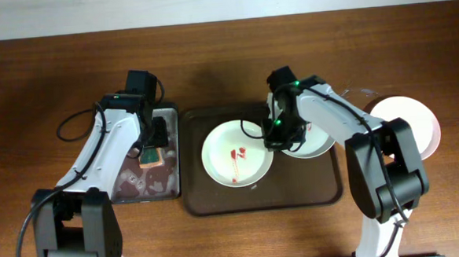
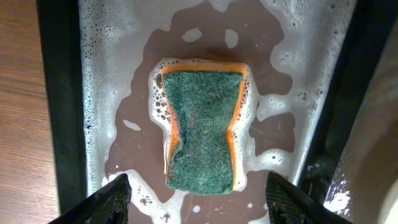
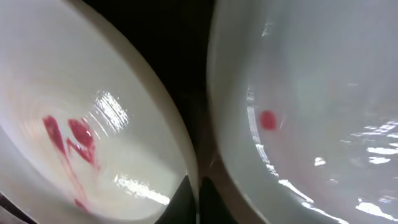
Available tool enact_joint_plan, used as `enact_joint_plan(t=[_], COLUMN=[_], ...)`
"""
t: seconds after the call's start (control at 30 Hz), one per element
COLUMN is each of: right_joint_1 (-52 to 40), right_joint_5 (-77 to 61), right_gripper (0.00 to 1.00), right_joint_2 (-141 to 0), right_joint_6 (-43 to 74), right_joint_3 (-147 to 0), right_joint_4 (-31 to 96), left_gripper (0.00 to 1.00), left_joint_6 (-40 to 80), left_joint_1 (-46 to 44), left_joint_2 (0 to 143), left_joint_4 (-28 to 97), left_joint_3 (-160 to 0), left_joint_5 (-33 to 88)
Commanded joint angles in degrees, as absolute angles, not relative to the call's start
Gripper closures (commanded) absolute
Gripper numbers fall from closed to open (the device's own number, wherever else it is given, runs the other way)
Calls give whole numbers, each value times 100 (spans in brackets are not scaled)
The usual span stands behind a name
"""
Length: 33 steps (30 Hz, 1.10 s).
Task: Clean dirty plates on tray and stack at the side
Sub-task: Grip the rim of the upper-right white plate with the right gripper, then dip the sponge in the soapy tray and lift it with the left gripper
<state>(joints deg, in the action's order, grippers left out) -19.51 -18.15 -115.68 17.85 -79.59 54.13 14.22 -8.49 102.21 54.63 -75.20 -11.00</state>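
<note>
A white plate smeared with red lies on the brown tray. A second white plate with a small red dot lies to its right on the tray. My right gripper is shut on the smeared plate's right rim; the right wrist view shows its fingers pinching that rim, with the smeared plate on the left and the dotted plate on the right. My left gripper is open just above a green and orange sponge, apart from it.
The sponge lies in a black tray of soapy water, left of the brown tray. A clean white plate sits on the wooden table at the right. Black cables trail near the left arm.
</note>
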Motion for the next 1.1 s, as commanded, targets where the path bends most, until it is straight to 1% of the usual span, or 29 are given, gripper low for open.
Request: enact_joint_plan(t=[0.0,0.17,0.2,0.43,0.53,0.6,0.63,0.67,0.77,0.83,0.87,0.93,1.03,1.07], right_joint_1=[-2252,-2303,-2303,-2314,-2316,-2314,-2314,-2314,-2314,-2314,-2314,-2314,-2314,-2314], right_joint_5=[-1863,-1730,-1730,-1732,-1730,-1730,-1730,-1730,-1730,-1730,-1730,-1732,-1732,-1730], right_gripper=[96,96,96,96,96,96,96,96,96,96,96,96,96,96], right_joint_2=[-11448,-11448,-11448,-11448,-11448,-11448,-11448,-11448,-11448,-11448,-11448,-11448,-11448,-11448], right_joint_6=[2200,2303,2303,2300,2300,2298,2298,2298,2298,2298,2298,2298,2298,2298], right_joint_3=[-7900,-7900,-7900,-7900,-7900,-7900,-7900,-7900,-7900,-7900,-7900,-7900,-7900,-7900], right_joint_4=[5238,5164,5164,5164,5159,5162,5162,5159,5162,5162,5159,5162,5162,5162], left_gripper=[34,41,49,50,54,54,57,100,100,100,100,100,100,91], left_joint_6=[2043,2318,2318,2318,2316,2316,2311,2252,1857,1297,707,58,-454,-576], left_joint_1=[-808,-808,-808,-808,-808,-808,-808,-808,-808,-808,-808,-810,-810,-808], left_joint_2=[10125,10127,10127,10127,10127,10112,10110,10110,10075,10036,10025,10025,10025,10025], left_joint_4=[5238,4515,4344,3632,3334,3269,3256,3264,3328,3319,3323,3378,3544,3586], left_joint_3=[-7332,-6840,-6648,-5975,-5798,-5822,-5841,-5881,-5931,-5942,-5942,-5942,-5942,-5942], left_joint_5=[-1184,-1179,-1181,-1184,-1260,-1579,-1719,-1780,-1782,-1752,-1494,-1057,-858,-884])
